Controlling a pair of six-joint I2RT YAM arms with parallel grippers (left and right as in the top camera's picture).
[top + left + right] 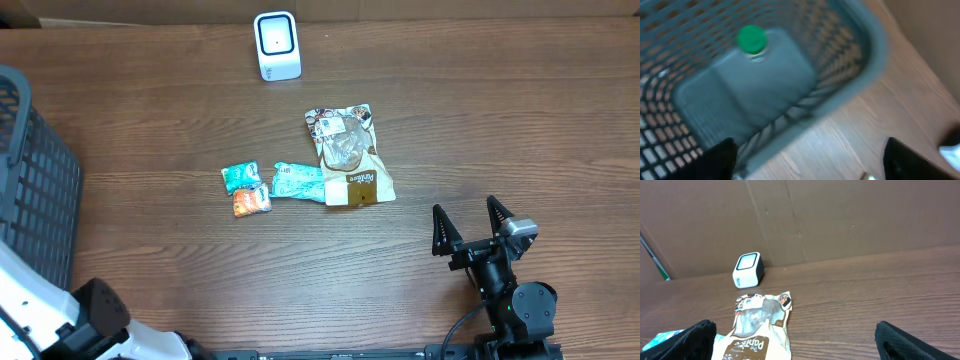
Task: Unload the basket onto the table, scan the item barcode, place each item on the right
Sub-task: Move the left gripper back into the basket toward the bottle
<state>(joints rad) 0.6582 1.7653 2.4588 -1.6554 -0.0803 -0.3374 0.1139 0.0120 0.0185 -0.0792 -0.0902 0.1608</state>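
Observation:
A white barcode scanner (pixel 277 45) (pixel 747 270) stands at the far middle of the table. A brown-and-white snack pouch (pixel 347 155) (pixel 757 325) lies flat in front of it, with two teal packets (pixel 297 181) and an orange packet (pixel 251 202) to its left. My right gripper (pixel 468 228) (pixel 797 345) rests open near the front right, aimed to the right of the pouch and holding nothing. My left gripper (pixel 807 165) hangs open and empty over the basket's edge. A grey bottle (pixel 750 85) with a green cap (pixel 751 39) lies in the basket. The left wrist view is blurred.
A dark plastic mesh basket (pixel 40 190) (pixel 875 45) takes up the table's left edge. The left arm's base (pixel 90 320) sits at the front left corner. A cardboard wall (pixel 840 220) rises behind the scanner.

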